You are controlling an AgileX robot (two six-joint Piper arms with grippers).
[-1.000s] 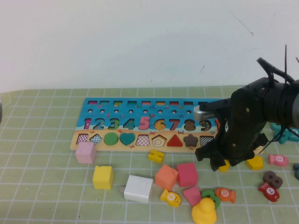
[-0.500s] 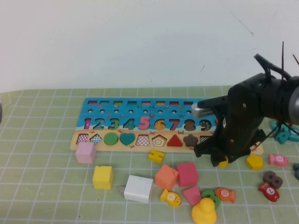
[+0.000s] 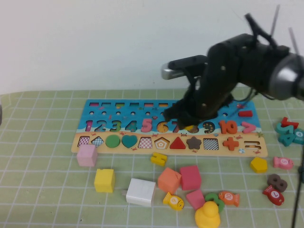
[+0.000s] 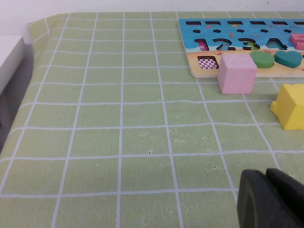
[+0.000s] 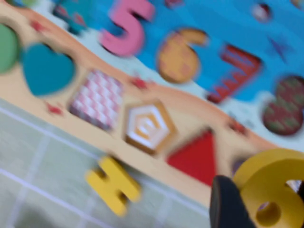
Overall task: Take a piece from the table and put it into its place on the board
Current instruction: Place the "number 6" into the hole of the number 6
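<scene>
The puzzle board [image 3: 123,108] lies across the middle of the table, with a number row and a shape row. My right gripper [image 3: 191,125] hovers over the number row near the 7 and 8. It is shut on a yellow number piece [image 5: 270,187] with a round hole, which hangs above the red triangle [image 5: 195,156] and the star slot. In the right wrist view the gripper [image 5: 266,202] and one dark finger [image 5: 228,204] are at the frame's edge. My left gripper [image 4: 269,192] is shut and empty, low over the mat left of the board [image 4: 237,28]. It is out of the high view.
Loose pieces lie in front of the board: pink cube [image 3: 87,155], yellow cube [image 3: 104,180], white block [image 3: 140,192], orange cube [image 3: 169,180], red cube [image 3: 191,177], yellow duck [image 3: 207,216], yellow pentagon [image 3: 259,164]. Teal pieces [image 3: 287,130] lie at the right.
My right arm has risen from the mat in front of the board's right end and swung left and back over the number row, carrying the yellow piece.
</scene>
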